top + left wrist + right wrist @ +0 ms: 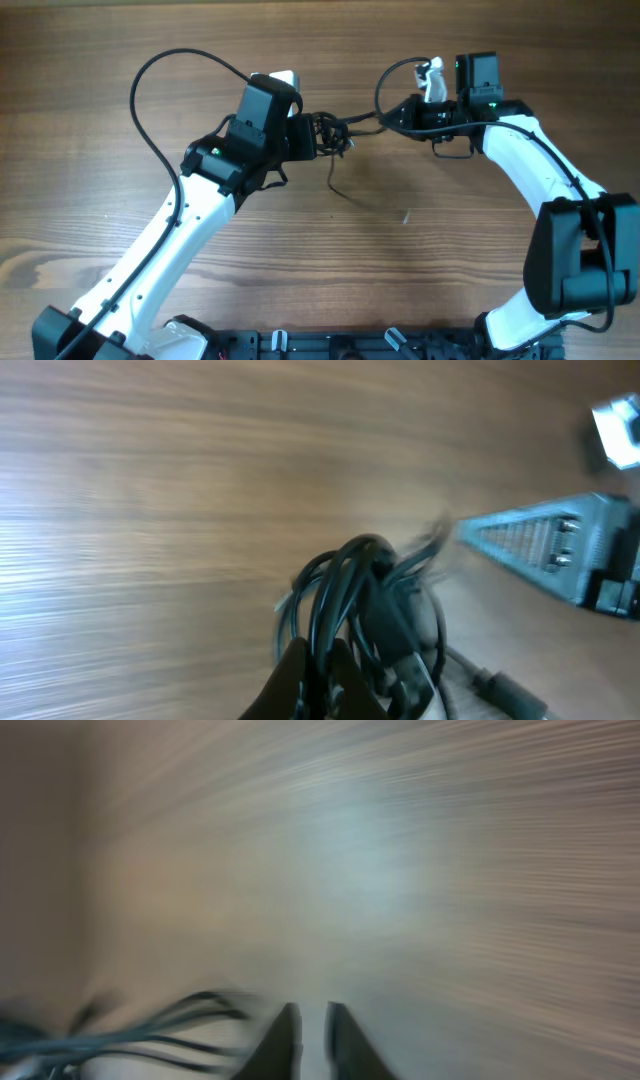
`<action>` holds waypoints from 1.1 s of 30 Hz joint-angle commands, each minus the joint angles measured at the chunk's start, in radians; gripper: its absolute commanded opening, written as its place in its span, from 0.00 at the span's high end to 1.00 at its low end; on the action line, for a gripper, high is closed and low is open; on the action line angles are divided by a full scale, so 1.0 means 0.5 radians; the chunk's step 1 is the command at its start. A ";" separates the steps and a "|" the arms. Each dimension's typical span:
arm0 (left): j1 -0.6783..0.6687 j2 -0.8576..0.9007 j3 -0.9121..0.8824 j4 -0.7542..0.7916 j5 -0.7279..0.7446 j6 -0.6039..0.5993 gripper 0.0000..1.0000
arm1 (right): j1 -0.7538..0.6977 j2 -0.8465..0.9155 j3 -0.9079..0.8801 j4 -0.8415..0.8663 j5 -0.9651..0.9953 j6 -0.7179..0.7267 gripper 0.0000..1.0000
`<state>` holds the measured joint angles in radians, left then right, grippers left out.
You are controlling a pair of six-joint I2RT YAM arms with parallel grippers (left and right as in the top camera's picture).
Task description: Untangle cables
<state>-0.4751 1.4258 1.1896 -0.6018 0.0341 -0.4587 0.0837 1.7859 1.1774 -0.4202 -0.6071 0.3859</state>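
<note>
1. Overhead view:
   - Left claw (312,135) reaches in from 7 o'clock and is clamped on the cables (330,134).
   - The cables are a small dark knot sitting just off its tips, a little toward 12 o'clock from the middle of the counter (100,60).
   - Right claw (392,118) points in from 3 o'clock of the knot.
   - Two strands run straight from the knot to the right claw's tips. From this height I cannot tell whether its jaws pinch those strands.
   - Another thin strand drops from the knot toward 6 o'clock and curls to a loose end on the wood.

2. Left wrist view (blurred):
   - The left claw (325,682) shows at 6 o'clock as two dark tips drawn close together, with the looped cables (350,585) bunched between and just above them.
   - At 3 o'clock, one ribbed grey finger (530,538) of the right claw reaches toward the knot, and its tip comes near the loops.
   - Bare wood of the counter (150,480) fills the rest.

3. Right wrist view (heavily smeared):
   - The right claw (312,1040) sits at 6 o'clock with its two dark tips nearly together, only a slim gap between them.
   - Several strands of the cables (150,1035) stream in from 8 o'clock toward the left-hand tip.
   - The blur hides whether any strand lies in the gap.
   - The counter (450,870) is behind.
</note>
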 commanded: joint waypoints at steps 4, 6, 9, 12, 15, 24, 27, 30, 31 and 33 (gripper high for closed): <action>0.060 -0.077 0.008 -0.008 -0.271 0.174 0.96 | -0.180 0.014 -0.012 0.037 0.484 0.077 0.51; 0.060 -0.077 0.008 -0.014 -0.182 0.285 0.96 | -0.179 0.014 -0.012 0.153 0.002 -0.288 0.21; 0.067 -0.077 0.008 0.021 0.151 0.546 0.96 | -0.171 0.014 -0.012 0.259 -0.668 -0.720 0.03; 0.154 -0.077 0.008 0.030 0.449 0.597 0.96 | -0.114 0.014 -0.012 0.147 -0.964 -1.225 0.03; 0.268 -0.077 0.008 0.030 0.805 0.710 0.96 | -0.039 0.014 -0.013 -0.025 -0.994 -1.587 0.03; 0.442 -0.076 0.008 -0.072 1.105 0.725 0.96 | 0.119 0.015 -0.013 -0.106 -1.049 -1.926 0.08; 0.439 -0.076 0.008 -0.107 1.105 0.704 0.96 | 0.120 0.015 -0.013 0.013 -1.334 -1.924 0.04; 0.421 -0.076 0.008 -0.130 1.107 0.685 0.96 | 0.154 0.015 -0.013 0.157 -1.311 -1.979 0.04; 0.414 -0.076 0.008 -0.130 1.108 0.684 0.96 | 0.172 0.015 -0.013 0.182 -1.273 -1.976 0.03; 0.397 -0.076 0.008 -0.128 1.107 0.678 0.96 | 0.208 0.015 -0.013 0.214 -1.263 -1.978 0.02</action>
<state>-0.2615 1.4117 1.1896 -0.6689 0.5526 -0.1169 0.1577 1.7878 1.1713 -0.3283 -1.2076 -0.5697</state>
